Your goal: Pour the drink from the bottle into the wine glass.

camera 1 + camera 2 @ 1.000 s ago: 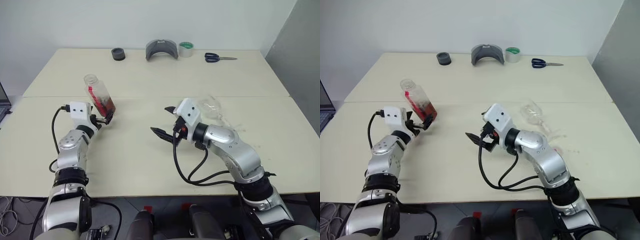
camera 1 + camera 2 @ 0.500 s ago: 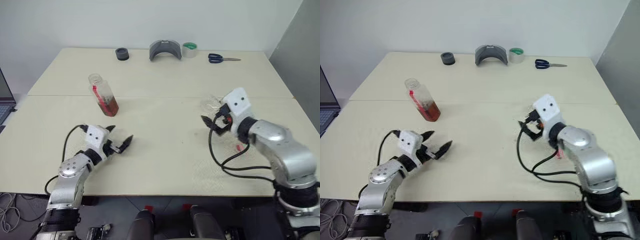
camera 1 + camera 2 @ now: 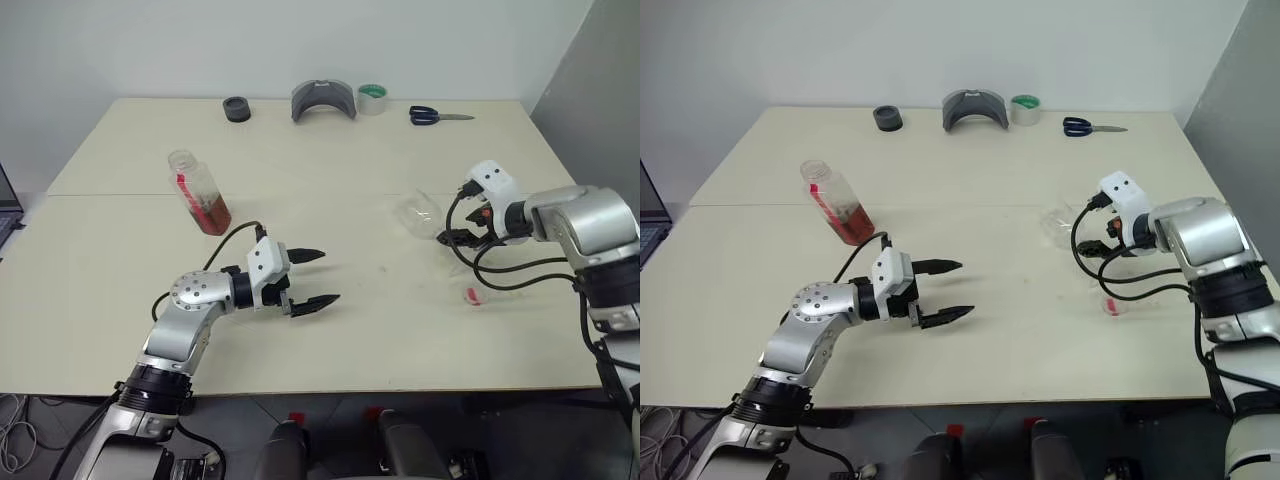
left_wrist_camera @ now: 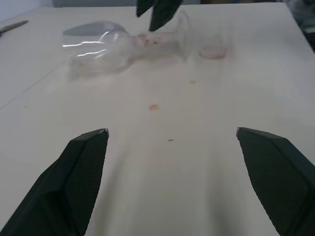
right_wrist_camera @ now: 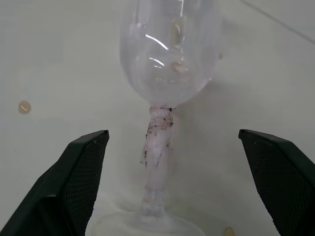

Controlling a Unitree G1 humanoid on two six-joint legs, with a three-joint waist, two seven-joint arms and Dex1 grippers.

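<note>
Clear glass (image 3: 423, 216) lies on its side, right of centre on the tabletop (image 3: 380, 160), so nothing can be poured until it stands. Right hand (image 3: 462, 237), released and empty, hangs over the stem, likely to right it. Bottle (image 3: 199, 192) stands uncapped at centre-left, drink low inside; pink cap (image 3: 471, 296) lies lower right. Left hand (image 3: 312, 278) spread, empty, mid-frame.
</note>
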